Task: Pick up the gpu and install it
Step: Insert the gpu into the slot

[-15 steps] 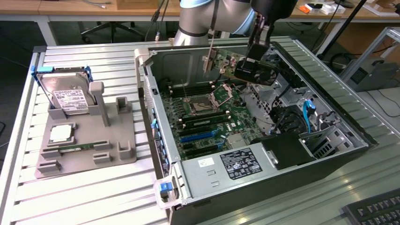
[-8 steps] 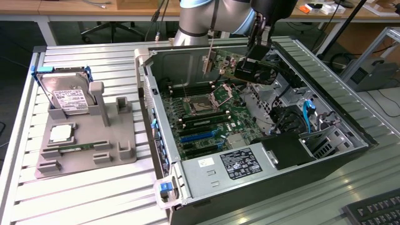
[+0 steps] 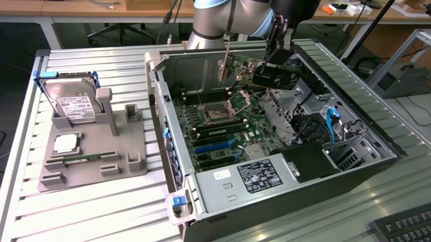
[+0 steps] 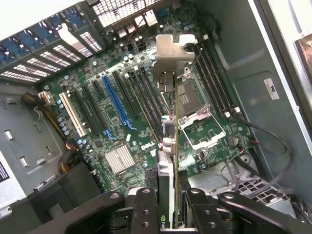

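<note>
My jaws are pinched on the gpu, a thin dark expansion card with a silver metal end bracket. My gripper clamps its near end so that the card runs edge-on away from me, bracket end farthest out. By my reckoning the pick-up is done and the installing is not. The card hangs above the open grey metal computer case, apart from the green motherboard beneath it and seated in no slot. In the wrist view its edge lines up over the strip between the black memory slots and the bare silver processor socket. It sits well to one side of the long blue expansion slot, which has nothing plugged into it. Besides the board, the case holds a silver power supply with a white label at its near end and blue cables along the exterior view's right. Outside, on the exterior view's left, a grey moulded parts holder carries an upright silver hard drive with a white label, a square silver processor and a short narrow green memory stick lying flat.
</note>
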`<state>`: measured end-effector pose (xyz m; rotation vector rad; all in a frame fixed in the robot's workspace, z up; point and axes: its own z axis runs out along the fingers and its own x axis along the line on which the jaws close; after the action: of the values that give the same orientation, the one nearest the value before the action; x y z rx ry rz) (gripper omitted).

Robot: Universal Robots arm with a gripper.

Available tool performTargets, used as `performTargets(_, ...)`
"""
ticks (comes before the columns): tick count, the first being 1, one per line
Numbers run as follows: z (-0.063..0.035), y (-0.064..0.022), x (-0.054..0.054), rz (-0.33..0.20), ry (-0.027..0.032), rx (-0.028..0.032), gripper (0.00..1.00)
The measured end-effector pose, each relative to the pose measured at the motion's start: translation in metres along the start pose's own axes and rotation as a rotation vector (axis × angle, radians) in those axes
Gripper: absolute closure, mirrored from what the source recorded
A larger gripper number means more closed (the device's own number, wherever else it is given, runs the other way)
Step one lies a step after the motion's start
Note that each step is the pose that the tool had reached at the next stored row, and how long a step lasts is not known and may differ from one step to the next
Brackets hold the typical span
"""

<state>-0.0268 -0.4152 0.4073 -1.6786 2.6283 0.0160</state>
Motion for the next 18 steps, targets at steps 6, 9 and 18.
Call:
performTargets(6,0.0001,-0.0001,0.0001,-0.048,-0.0002,-0.0012,0.73)
performTargets(9,0.0001,-0.0001,0.0001,-0.073,-0.0003,-0.0018,0.73)
performTargets(18,0.0001,-0.0001,0.0002,-0.143,-0.0006,-0.0035,0.73)
